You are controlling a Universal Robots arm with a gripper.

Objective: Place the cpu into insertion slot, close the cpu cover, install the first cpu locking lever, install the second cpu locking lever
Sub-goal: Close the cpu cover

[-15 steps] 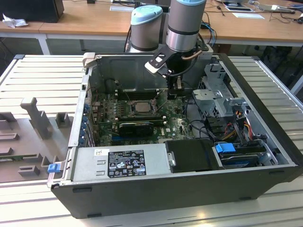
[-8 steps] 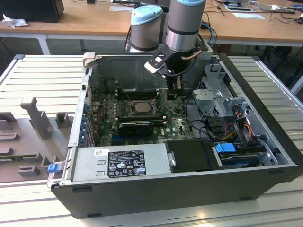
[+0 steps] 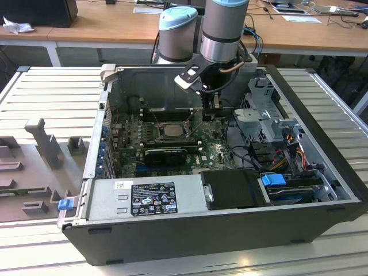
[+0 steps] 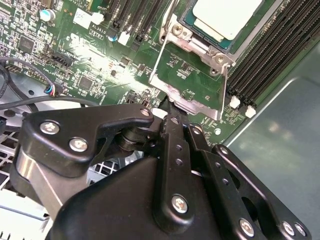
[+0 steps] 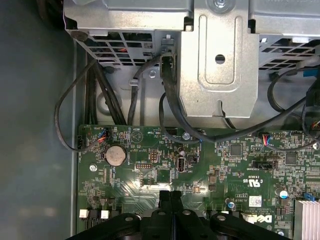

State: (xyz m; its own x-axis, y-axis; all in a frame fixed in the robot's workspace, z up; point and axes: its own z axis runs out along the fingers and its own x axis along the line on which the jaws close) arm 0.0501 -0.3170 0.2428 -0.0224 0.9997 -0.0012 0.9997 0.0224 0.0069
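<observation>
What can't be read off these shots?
- Second wrist view: the pale silver-beige square cpu is cut off by the picture edge.
- Second wrist view: the black tool hides the green motherboard beneath its body. Whether its tip touches the thin wire locking lever is unclear.
- Exterior view: the silvery square cpu cover frame is too small to judge whether it is latched.

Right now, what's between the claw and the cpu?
In the second wrist view, a silvery metal bracket and a patch of green motherboard lie between the claw and the cpu.
</observation>
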